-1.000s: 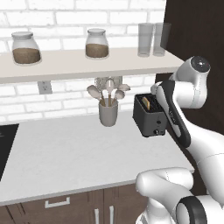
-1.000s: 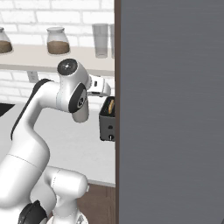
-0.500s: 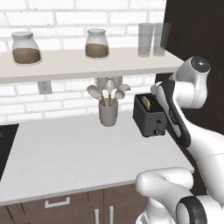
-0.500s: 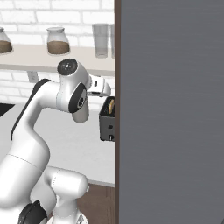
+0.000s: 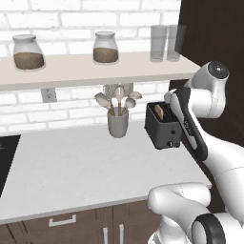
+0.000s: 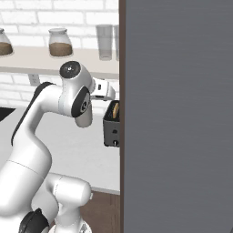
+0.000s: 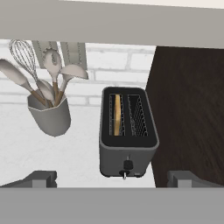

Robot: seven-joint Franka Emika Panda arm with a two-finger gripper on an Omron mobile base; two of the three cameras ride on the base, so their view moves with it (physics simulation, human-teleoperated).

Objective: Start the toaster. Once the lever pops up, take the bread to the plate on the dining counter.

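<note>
Fingers [image 7: 39, 178] spread wide at the frame's bottom, clear of the toaster [image 7: 127, 131]; bread [image 7: 117, 114] in its left slot.

You face: white brick wall [image 5: 71, 19]; pale shelf [image 5: 86, 69] bearing two lidded jars [image 5: 27, 51] and two glasses [image 5: 164, 43]; white countertop [image 5: 71, 167] over brown cabinets [image 5: 71, 224]; grey utensil cup [image 5: 117, 123]; dark tall panel [image 5: 214, 33] at right.

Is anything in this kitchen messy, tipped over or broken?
Nothing stands out. The toaster stands upright on the counter with the bread sitting straight in one slot. The utensil cup is upright too, and nothing has spilled.
</note>
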